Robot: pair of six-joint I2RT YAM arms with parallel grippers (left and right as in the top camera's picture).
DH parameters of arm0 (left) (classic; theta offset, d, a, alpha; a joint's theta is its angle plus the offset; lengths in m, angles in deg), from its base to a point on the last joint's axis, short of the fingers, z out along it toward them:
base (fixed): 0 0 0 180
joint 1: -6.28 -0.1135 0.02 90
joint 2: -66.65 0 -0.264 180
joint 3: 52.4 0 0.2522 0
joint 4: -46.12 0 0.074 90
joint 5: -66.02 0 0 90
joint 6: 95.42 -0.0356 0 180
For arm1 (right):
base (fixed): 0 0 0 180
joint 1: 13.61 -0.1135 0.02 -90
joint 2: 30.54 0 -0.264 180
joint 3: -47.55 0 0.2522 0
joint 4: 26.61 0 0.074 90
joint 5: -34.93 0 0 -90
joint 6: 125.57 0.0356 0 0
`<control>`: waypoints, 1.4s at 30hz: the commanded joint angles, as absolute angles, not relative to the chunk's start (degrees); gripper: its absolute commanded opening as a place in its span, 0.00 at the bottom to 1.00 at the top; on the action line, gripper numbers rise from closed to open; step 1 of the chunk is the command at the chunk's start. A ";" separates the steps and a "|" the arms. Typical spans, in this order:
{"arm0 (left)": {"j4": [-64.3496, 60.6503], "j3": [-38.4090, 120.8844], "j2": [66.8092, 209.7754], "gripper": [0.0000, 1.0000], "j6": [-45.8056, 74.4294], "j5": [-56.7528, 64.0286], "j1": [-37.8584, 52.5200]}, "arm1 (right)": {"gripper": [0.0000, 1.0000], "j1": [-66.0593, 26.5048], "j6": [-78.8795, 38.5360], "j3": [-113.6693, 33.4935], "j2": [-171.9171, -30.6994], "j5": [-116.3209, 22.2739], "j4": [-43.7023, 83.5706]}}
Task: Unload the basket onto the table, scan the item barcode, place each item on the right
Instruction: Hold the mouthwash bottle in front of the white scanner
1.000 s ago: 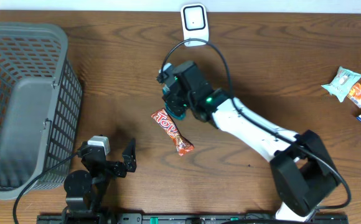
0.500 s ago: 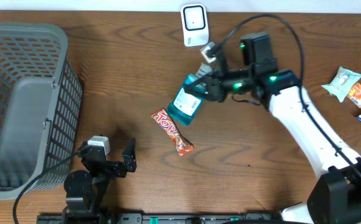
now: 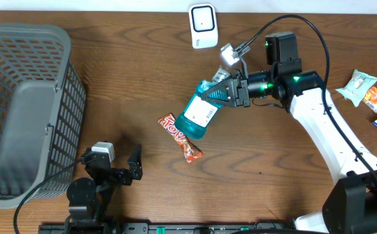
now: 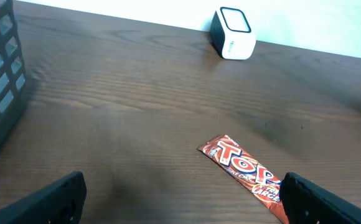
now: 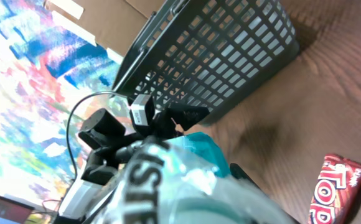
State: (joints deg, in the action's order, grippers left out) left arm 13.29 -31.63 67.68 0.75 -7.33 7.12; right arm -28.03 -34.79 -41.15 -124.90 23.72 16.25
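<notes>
The bottle aloft, scanner at twelve o'clock
My right gripper clamps its upper end; rigid, slick, probably liquid-heavy.

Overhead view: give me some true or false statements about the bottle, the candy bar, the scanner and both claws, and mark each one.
1. The right claw is shut on the blue bottle. True.
2. The candy bar lies on the table, outside the basket. True.
3. The left claw holds the candy bar. False: the left claw is open and empty, apart from the bar.
4. The white scanner sits inside the basket. False: the scanner stands at the table's far edge, beyond the bottle.
</notes>
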 commanded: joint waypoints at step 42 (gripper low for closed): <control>12.19 -32.51 67.62 0.99 0.88 -6.46 6.88 | 0.13 -39.83 -51.89 -85.06 -157.91 -84.13 12.40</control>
State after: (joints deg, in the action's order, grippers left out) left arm 13.29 -31.63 67.66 0.75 -7.33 7.12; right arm -38.87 -46.68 -74.57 -151.83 -74.38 12.14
